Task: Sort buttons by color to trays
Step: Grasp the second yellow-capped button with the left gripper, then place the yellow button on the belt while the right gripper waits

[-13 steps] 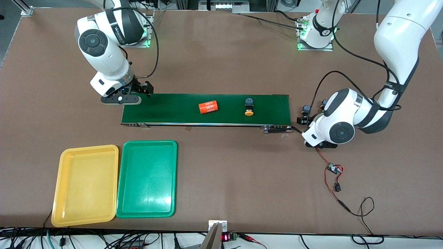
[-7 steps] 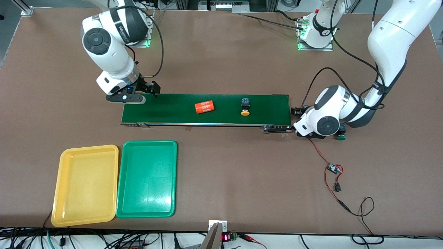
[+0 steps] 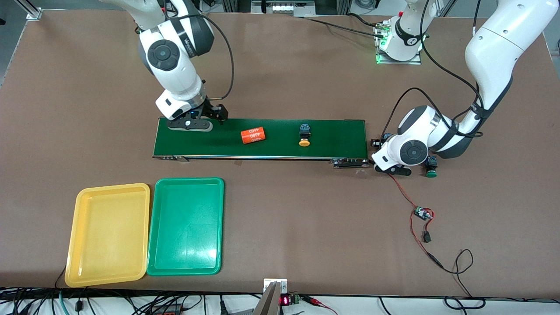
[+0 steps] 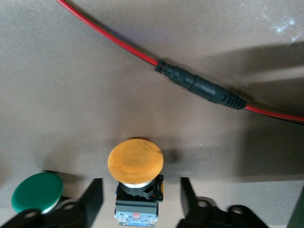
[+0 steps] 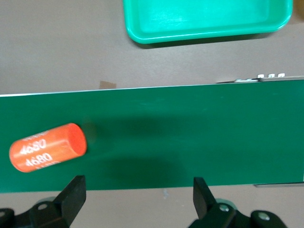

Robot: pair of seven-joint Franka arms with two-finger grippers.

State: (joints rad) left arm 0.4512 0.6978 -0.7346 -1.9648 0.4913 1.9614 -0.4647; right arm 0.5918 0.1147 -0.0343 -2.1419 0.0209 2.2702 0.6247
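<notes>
A yellow-capped button [image 3: 304, 135] lies on the dark-green belt [image 3: 341, 135]. Another yellow-capped button [image 4: 135, 161] stands on the table between the fingers [image 4: 92, 197] of my left gripper [image 4: 140, 185], which is open around it without touching. A green-capped button [image 4: 37, 191] sits just outside one finger and also shows in the front view [image 3: 431, 172]. My left gripper [image 3: 390, 169] is low beside the belt's end. My right gripper [image 3: 189, 125] is open and empty [image 5: 137, 190] over the belt's other end. The yellow tray [image 3: 109, 234] and green tray [image 3: 186, 225] lie side by side, both empty.
An orange "4680" cylinder [image 3: 253, 135] lies on the belt between my right gripper and the button; it also shows in the right wrist view [image 5: 47, 147]. A red wire with a black connector [image 4: 204, 85] and a small circuit board [image 3: 422, 213] lie by my left gripper.
My right gripper has moved from beside the belt to over its end. The cylinder and the button on the belt have drifted toward the right arm's end. My left gripper shifted toward the belt, uncovering the green-capped button.
</notes>
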